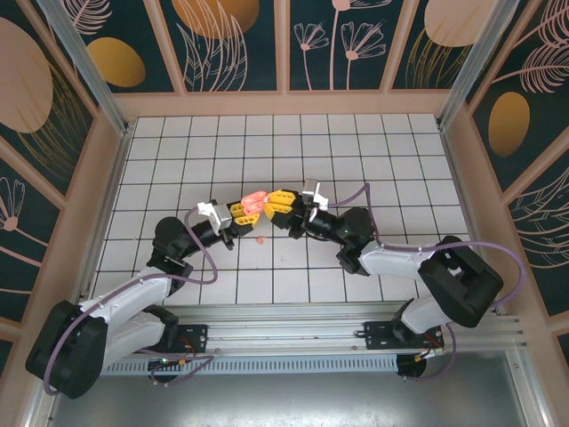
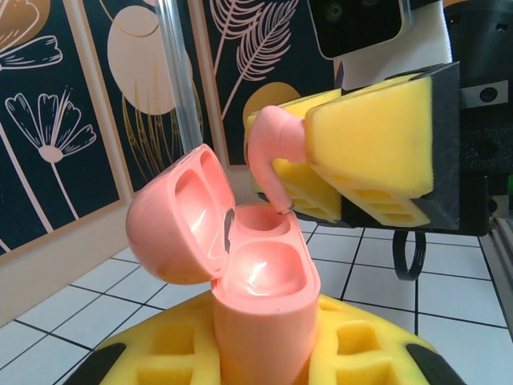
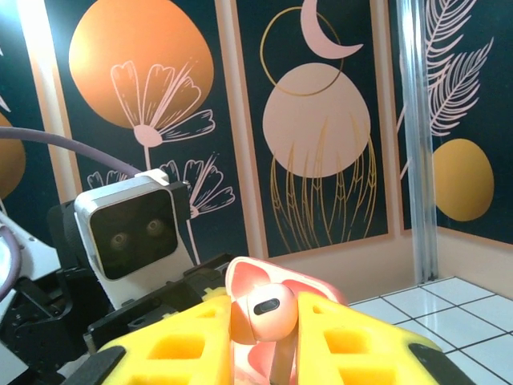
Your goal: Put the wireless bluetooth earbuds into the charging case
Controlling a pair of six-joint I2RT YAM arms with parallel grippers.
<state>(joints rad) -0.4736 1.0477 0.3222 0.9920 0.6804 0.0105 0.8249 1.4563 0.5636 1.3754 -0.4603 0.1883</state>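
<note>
Top: left fingers clamp open pink case above mid counter. Right fingers meet case from right. Loose bud on tile just below.
Left wrist: right fingers pinch pink bud, stem down, tip at far socket edge; lid tilted left.
Right wrist: bud upright between yellow pads, case behind.

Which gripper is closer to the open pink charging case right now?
Left. The left gripper is clamped around the base of the pink case, holding it upright; the right gripper sits just above it, pinching a pink earbud whose stem tip reaches the opening.
</note>
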